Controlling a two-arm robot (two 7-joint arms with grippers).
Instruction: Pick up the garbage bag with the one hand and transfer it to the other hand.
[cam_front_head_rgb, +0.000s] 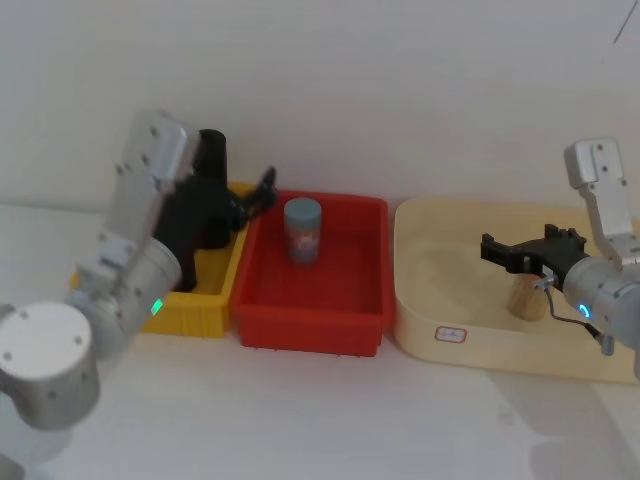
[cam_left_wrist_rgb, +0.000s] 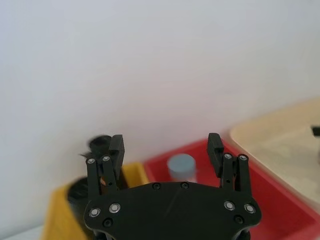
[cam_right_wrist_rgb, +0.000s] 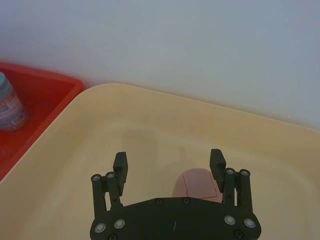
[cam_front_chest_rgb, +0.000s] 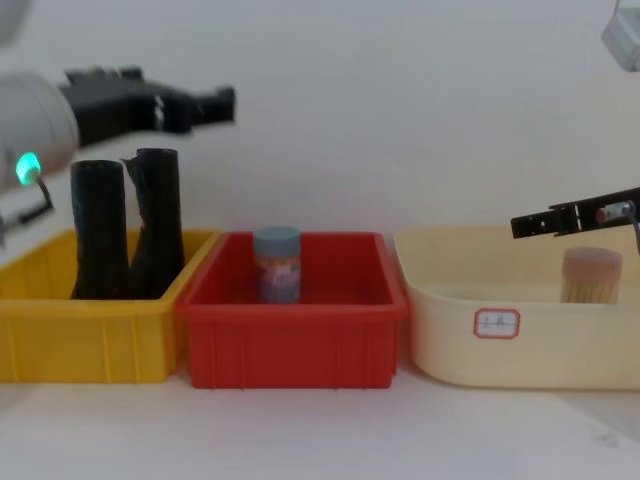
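A plain white wall (cam_front_chest_rgb: 400, 100) backs a white tabletop (cam_front_chest_rgb: 320, 430), and in the middle of it sits a red rectangular plastic bin (cam_front_chest_rgb: 290, 350) holding a small blue-lidded jar (cam_front_chest_rgb: 277, 263). A yellow plastic bin (cam_front_chest_rgb: 90, 345) butts against the red bin's left side. In it the garbage bag (cam_front_chest_rgb: 98, 230), a tight, smooth black plastic roll, stands upright. It is the farther from the red bin of two rolls; the second black roll (cam_front_chest_rgb: 157, 220), ragged at the top, stands just beside it. The long black left gripper (cam_left_wrist_rgb: 166, 145) hovers above those rolls, up and left of the red bin, its fingers spread wide around nothing. Just right of the red bin, a cream plastic tub (cam_front_chest_rgb: 450, 340) holds a tan cylinder (cam_front_chest_rgb: 590, 275). The slim black right gripper (cam_right_wrist_rgb: 169, 162) hangs over it, likewise splayed and empty.
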